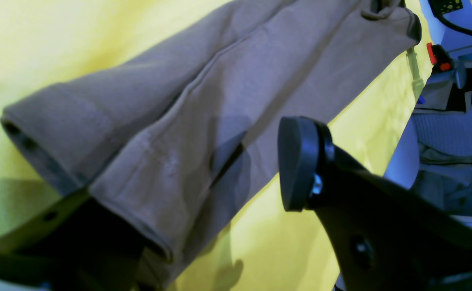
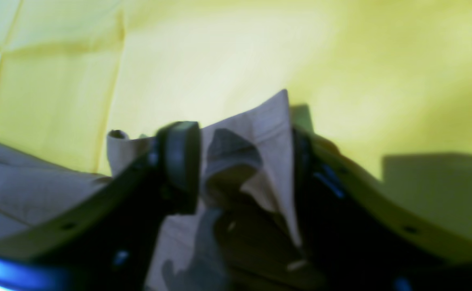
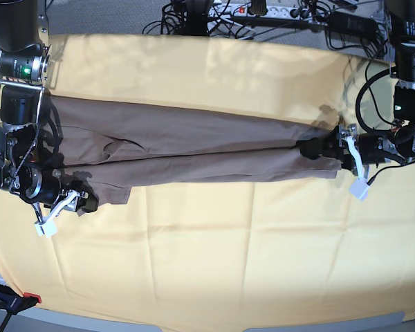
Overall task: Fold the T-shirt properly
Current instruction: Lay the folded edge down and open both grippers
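The T-shirt point(image 3: 194, 149) is lying folded into a long narrow band across the yellow cloth point(image 3: 214, 249), stretching between your two arms. Your right gripper point(image 2: 244, 161) is standing with its jaws apart around a raised corner of fabric. Your left gripper point(image 3: 317, 149) is sitting at the other end, jaws partly open.

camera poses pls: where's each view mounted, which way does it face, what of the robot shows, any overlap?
Base: overhead, looking down at the yellow cloth; both arms show.
Left wrist: on the left arm, looking along the T-shirt; left gripper shows.
Right wrist: on the right arm, fabric bunched between its fingers.
Shared: T-shirt and cloth in all three.
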`<control>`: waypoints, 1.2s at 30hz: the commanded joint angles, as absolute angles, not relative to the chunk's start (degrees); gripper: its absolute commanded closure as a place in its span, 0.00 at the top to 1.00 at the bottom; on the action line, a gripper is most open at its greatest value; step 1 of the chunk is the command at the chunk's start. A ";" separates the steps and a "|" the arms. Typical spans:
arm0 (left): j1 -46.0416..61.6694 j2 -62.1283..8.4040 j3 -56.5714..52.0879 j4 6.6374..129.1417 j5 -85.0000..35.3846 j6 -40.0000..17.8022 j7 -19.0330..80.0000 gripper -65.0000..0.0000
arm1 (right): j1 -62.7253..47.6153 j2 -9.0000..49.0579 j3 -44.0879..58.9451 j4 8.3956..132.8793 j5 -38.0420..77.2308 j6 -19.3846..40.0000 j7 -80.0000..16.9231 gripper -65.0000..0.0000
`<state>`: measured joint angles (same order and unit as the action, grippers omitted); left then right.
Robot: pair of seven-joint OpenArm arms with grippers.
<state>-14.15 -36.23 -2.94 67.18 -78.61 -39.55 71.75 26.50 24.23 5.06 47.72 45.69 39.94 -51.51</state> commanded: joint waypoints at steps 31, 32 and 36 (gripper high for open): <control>-16.34 -37.45 -3.46 68.03 -80.42 -40.00 70.28 0.55 | 4.14 35.59 5.21 88.40 64.73 40.00 -67.37 0.00; -16.38 -37.47 -3.46 68.03 -80.38 -40.00 70.28 0.55 | 3.25 36.29 5.21 89.60 64.69 40.00 -67.37 0.00; -17.04 -37.47 -3.46 68.03 -80.36 -40.00 70.30 0.55 | 1.04 39.11 5.23 92.44 64.49 40.00 -67.42 0.00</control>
